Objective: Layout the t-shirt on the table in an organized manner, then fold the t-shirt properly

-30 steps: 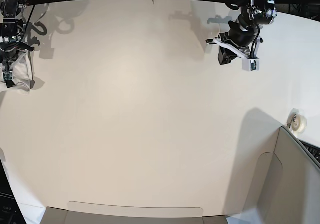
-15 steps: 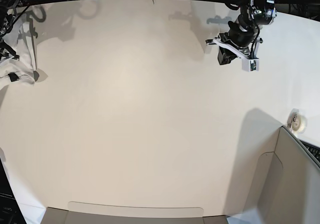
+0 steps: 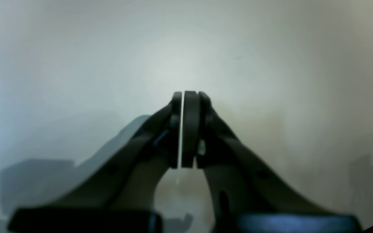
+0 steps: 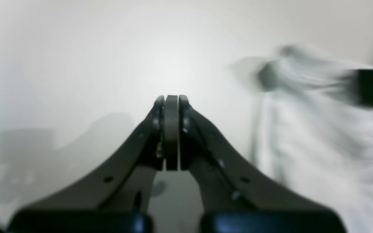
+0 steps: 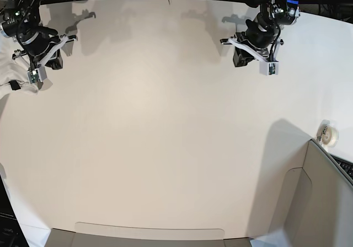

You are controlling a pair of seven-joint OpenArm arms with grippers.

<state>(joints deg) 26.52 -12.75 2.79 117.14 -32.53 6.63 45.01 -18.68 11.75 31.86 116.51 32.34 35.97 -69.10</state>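
The t-shirt is a crumpled white heap at the far left edge of the table, with a small dark label showing. In the right wrist view the t-shirt is blurred at the right, its dark label near the top. My right gripper is shut and empty over bare table, just beside the heap and not touching it; in the base view the right gripper sits at the upper left. My left gripper is shut on nothing above bare table, and the left gripper is at the upper right.
A grey-white box panel fills the near right corner. A small white roll lies at the right edge just behind it. A dark keyboard corner shows beyond the panel. Cables hang along the far edge.
My right arm has lifted off the t-shirt heap and swung in over the table, leaving the cloth at the edge. My left arm has barely moved.
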